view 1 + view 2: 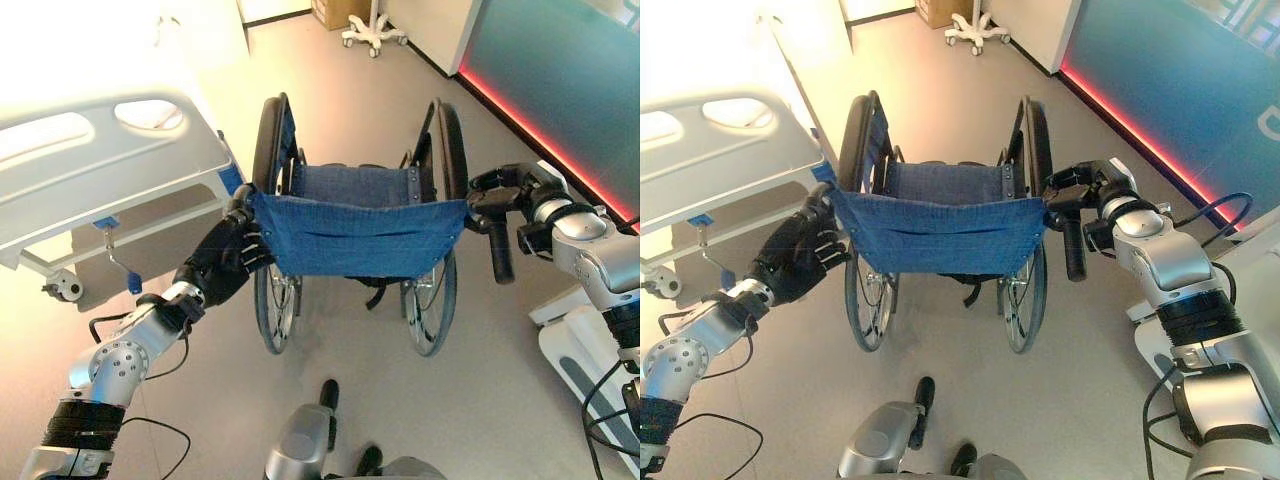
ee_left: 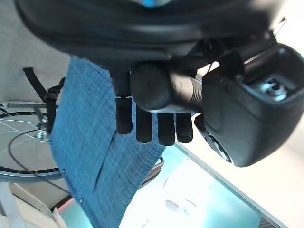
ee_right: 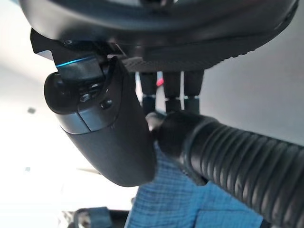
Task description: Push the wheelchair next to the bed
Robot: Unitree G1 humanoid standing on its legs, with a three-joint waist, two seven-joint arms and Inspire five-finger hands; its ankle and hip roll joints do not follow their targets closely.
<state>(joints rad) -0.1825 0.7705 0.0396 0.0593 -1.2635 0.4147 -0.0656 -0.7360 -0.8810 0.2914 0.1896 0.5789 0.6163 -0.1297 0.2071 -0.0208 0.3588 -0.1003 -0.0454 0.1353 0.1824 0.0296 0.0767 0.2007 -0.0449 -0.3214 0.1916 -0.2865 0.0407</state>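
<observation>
Left eye view: wheelchair (image 1: 355,235) beside bed (image 1: 110,165); left robot hand (image 1: 232,255) curled round its left push handle, right robot hand (image 1: 500,195) curled round the right handle (image 1: 500,255).

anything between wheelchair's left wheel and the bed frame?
Yes: in the left eye view the left robot hand and forearm are between wheelchair and bed.

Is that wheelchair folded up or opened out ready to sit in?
Opened out. The wheelchair's blue backrest is stretched flat between its two wheels, and the seat lies spread ahead of it.
</observation>
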